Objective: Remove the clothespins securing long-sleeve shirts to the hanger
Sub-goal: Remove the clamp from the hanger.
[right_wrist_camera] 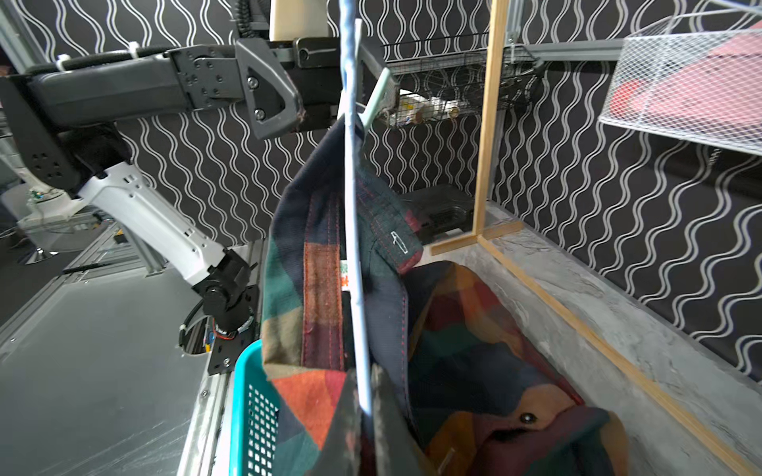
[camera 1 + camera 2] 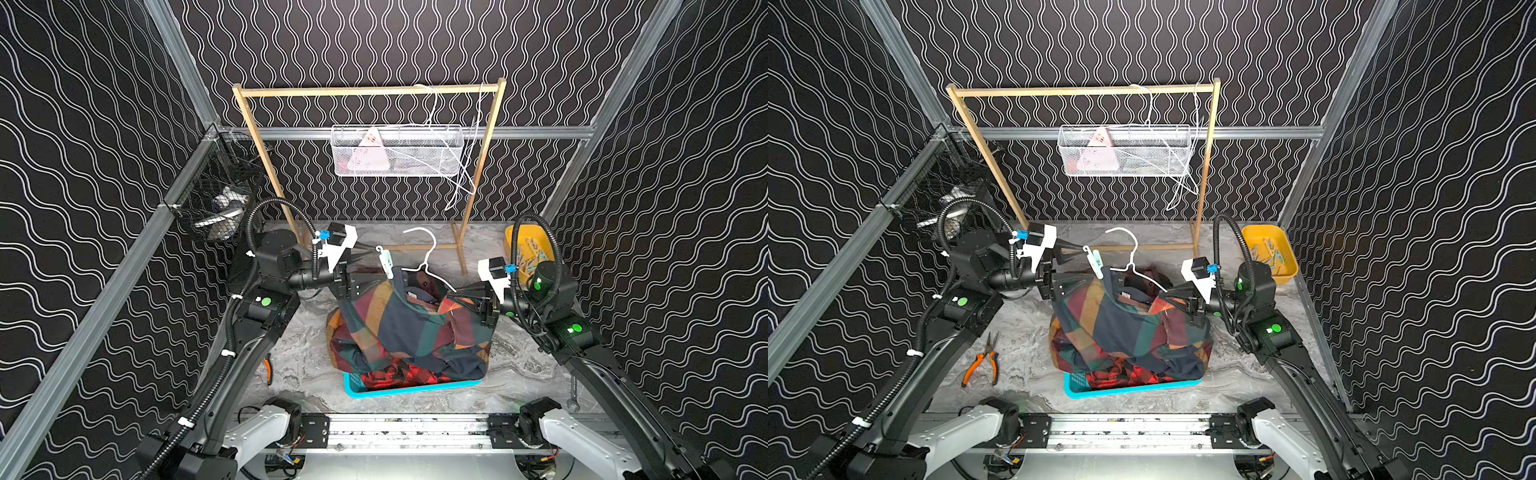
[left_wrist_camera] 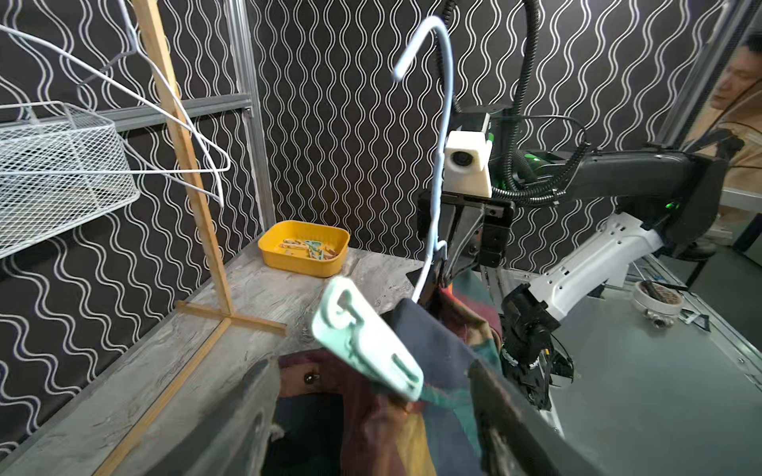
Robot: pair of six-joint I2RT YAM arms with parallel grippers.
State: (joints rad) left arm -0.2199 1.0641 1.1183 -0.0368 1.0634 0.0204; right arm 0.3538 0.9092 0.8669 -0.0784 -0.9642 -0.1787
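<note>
Teal slotted basket [image 2: 353,388] is holding the heaped checked flannel shirts [image 2: 399,328]. Above it, the right gripper [image 1: 367,395] is clamping tight on the white wire hanger [image 1: 352,206]. The left gripper [image 3: 373,371] is gaping wide, its fingers [image 3: 255,404] flanking the mint clothespin [image 3: 367,350] that is clipping the top shirt's shoulder, a detail the left wrist view is showing clearly. Farther back, a yellow tray [image 3: 288,263] is holding loose clothespins [image 3: 309,247].

- The middle of the table [image 2: 1237,374] is taken up by the blue basket [image 2: 1125,390], heaped with shirts [image 2: 1129,328]; a hanger [image 1: 351,185] is raised above.
- Bare table is left either side, save for pliers [image 2: 988,351].
- The back is barred by the wooden rack [image 3: 187,165].
</note>
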